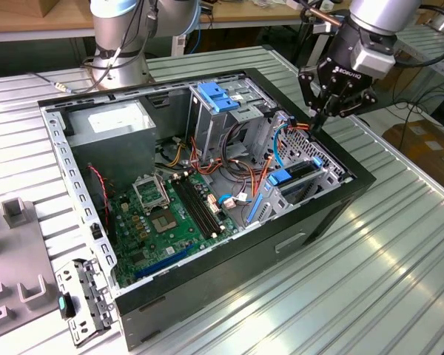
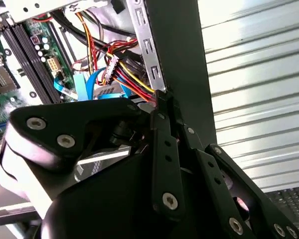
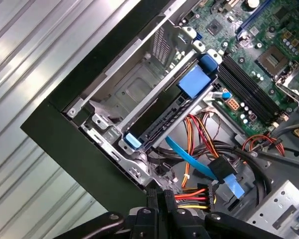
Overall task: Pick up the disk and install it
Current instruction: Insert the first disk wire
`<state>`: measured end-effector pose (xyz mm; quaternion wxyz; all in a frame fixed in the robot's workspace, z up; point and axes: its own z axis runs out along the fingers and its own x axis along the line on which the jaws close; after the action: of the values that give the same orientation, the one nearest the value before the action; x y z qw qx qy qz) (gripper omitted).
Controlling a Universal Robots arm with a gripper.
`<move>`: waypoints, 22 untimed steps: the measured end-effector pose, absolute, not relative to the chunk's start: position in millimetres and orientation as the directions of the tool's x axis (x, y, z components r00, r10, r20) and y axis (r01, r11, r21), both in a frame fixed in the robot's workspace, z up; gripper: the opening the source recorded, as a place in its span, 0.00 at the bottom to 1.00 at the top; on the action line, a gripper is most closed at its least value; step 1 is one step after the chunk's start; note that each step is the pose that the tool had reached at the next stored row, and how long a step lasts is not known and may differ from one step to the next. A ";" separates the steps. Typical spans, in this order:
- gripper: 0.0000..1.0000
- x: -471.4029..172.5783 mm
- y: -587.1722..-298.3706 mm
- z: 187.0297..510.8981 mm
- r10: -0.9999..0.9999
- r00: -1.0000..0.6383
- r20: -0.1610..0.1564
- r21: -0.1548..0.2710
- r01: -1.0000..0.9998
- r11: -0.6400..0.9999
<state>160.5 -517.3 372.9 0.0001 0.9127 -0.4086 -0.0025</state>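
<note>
The tool (image 1: 322, 111) hangs over the front corner of the open computer case (image 1: 229, 274) that lies on its side on the ribbed metal counter (image 1: 399, 259), at the exterior view's right. Its fingers (image 3: 159, 209) look drawn together on a bundle of red, yellow and orange power wires (image 3: 199, 194), tips down at the case edge.

The disk (image 3: 169, 117) already sits in the drive cage (image 3: 124, 94) at that same front corner, standing on edge between the metal walls, with its blue rail end (image 3: 131, 140) and a broader blue tab (image 3: 195, 82) showing. In the first wrist view its long axis runs diagonally from the case's outer wall in toward the motherboard (image 1: 163, 214). From the tool, the disk lies just below and slightly inward, near but not touching, with a flat blue data cable (image 3: 189, 157) crossing between them
</note>
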 end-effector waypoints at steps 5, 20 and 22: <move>0.17 160.4 -517.3 372.1 -0.814 0.581 -0.004 0.002 -0.814 -0.581; 0.17 150.4 -517.3 369.1 -0.918 0.396 -0.004 0.002 -0.918 -0.396; 0.17 149.7 -517.3 368.0 -0.929 0.369 -0.003 0.002 -0.929 -0.369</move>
<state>149.7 -517.3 368.0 0.0001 0.8274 -0.5616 -0.0017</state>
